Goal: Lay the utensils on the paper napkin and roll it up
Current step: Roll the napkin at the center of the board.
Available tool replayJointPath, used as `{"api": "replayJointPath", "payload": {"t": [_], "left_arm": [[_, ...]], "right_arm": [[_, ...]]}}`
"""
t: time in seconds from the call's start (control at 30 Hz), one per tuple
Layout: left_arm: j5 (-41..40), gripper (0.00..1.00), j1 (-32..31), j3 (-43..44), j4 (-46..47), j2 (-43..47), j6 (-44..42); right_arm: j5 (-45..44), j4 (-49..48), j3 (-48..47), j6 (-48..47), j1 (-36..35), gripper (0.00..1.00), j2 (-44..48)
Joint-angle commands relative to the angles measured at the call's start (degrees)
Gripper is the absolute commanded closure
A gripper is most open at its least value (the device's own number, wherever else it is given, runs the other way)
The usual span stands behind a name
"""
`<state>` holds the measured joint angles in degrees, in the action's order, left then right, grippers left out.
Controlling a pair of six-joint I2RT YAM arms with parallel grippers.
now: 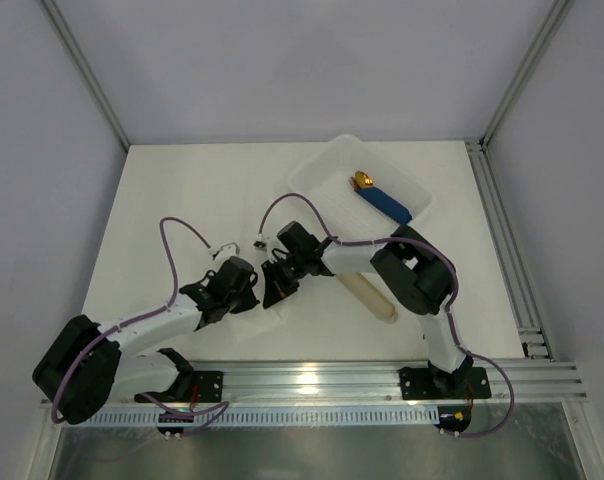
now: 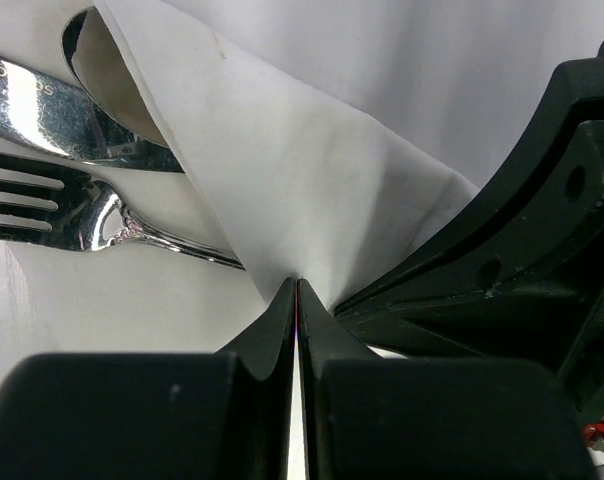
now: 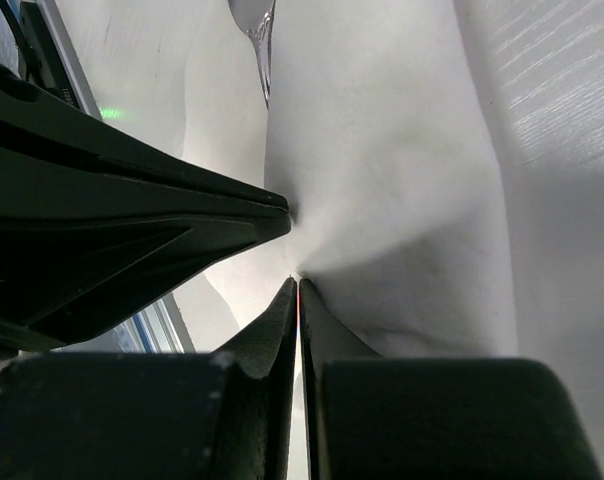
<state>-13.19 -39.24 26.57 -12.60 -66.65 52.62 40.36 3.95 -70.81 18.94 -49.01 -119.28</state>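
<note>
Left gripper (image 2: 299, 292): black fingers pressed together, with an edge of the thin white paper napkin (image 2: 312, 170) pinched between the tips at low centre of the left wrist view. Right gripper (image 3: 297, 288): also closed, with the paper puckering into its tips. In the overhead view the two sit almost nose to nose, left of centre.

Slim shiny silver metal utensils (image 2: 77, 205), showing fork tines and a knife blade, lie at the upper left of the left wrist view. They rest on the napkin, and the lifted flap is folded over their handles.

Judgement: the cutlery is placed and the roll has barely begun.

Risks from here:
- Both pinches bite nearly the same spot of thin paper. If the arms pull apart or move at unequal rates, the sheet could tear at the tips.
- The cutlery is loose under the flap. A sharp tug could slide the fork or knife out of the open side.
- Fingers this close together could collide during the turn-over.
- The beige oblong sleeve (image 1: 369, 296) lies beside the right arm, and a wide sweep could knock it.

The white plastic rectangular tray (image 1: 317, 172), holding a blue-handled gold-tipped piece (image 1: 384, 201), sits at the upper right, well apart.
</note>
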Motion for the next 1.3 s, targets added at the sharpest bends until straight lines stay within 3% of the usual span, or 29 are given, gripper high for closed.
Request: {"api": "replayJointPath", "payload": {"t": [0.0, 0.43, 0.6, 0.73, 1.27], "left_arm": [[0.6, 1.0, -0.4, -0.6, 2.6, -1.3, 1.1], [-1.0, 1.0, -2.1, -0.8, 0.8, -3.7, 4.7], [-1.5, 1.0, -2.9, -1.1, 0.8, -4.9, 5.9], [-2.3, 1.0, -3.0, -1.0, 0.3, -4.4, 6.1], [-2.6, 1.0, -3.0, -1.3, 0.2, -4.5, 6.4]], "right_arm": [[-1.6, -1.9, 0.1, 0.3, -0.4, 0.95, -0.2], [-4.5, -0.7, -1.1, 0.7, 0.1, 0.95, 7.1], [-7.6, -0.1, -1.1, 2.9, 4.2, 0.95, 10.6], [-1.7, -2.7, 0.0, 5.5, 9.4, 0.95, 9.3], [3.8, -9.6, 4.0, 5.5, 9.7, 0.96, 2.4]]}}
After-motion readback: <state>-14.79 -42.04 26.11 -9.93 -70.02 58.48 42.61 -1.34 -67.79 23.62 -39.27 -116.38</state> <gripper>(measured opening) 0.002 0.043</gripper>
